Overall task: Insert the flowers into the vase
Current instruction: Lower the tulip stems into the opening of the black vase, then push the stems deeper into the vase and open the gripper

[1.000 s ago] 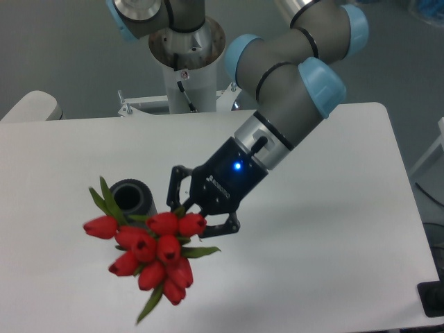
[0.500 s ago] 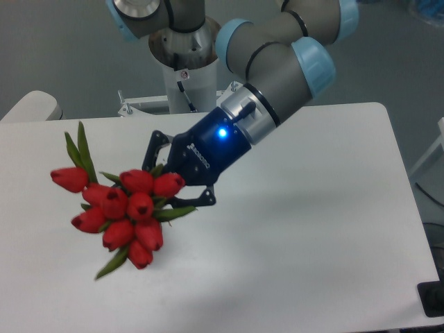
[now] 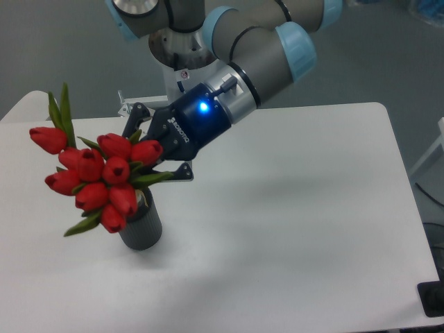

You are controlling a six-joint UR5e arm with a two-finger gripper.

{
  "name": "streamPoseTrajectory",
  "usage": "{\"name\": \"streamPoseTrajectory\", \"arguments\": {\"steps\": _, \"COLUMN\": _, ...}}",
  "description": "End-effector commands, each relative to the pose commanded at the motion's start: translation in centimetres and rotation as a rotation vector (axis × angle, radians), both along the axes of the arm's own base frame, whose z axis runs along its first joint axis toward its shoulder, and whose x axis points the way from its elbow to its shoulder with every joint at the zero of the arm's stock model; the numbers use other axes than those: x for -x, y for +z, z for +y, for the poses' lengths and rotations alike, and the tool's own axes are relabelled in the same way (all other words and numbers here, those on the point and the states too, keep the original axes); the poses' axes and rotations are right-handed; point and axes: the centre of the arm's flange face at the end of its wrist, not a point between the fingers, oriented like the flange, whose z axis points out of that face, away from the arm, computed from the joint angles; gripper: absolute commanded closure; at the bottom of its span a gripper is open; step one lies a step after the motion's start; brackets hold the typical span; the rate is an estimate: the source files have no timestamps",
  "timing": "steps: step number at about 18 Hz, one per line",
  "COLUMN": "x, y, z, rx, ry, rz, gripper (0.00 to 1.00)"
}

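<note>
The flowers (image 3: 96, 173), a tied bunch of red tulips with green leaves, hang in the air at the left of the table. My gripper (image 3: 154, 147) is shut on the bunch from the right, just behind the blooms; the stems are hidden behind the blooms and fingers. The vase (image 3: 143, 225), a dark grey ribbed cylinder, stands upright on the white table directly below the bunch. The lowest blooms overlap its mouth and hide most of it, so I cannot tell whether any stem is inside.
The arm's grey and light-blue links (image 3: 257, 41) reach in from the white base column (image 3: 182, 66) at the back edge. A rounded white object (image 3: 21, 107) lies at the far left edge. A dark object (image 3: 431, 300) sits at the lower right corner.
The gripper has carried the flowers up and to the left. The vase, covered by the bunch half a second ago, now shows below the blooms.
</note>
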Motion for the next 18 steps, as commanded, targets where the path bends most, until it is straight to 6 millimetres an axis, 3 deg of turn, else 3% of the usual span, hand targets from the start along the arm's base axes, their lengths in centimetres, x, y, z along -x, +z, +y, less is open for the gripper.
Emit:
{"name": "streamPoseTrajectory", "arguments": {"steps": 10, "x": -1.8, "y": -5.0, "z": -0.9, "rx": -0.035, "ry": -0.043, "rz": 0.068, "gripper": 0.83}}
{"name": "streamPoseTrajectory", "arguments": {"steps": 18, "x": -3.1, "y": -10.8, "z": -1.9, "rx": -0.065, "ry": -0.086, "rz": 0.128, "gripper": 0.78}}
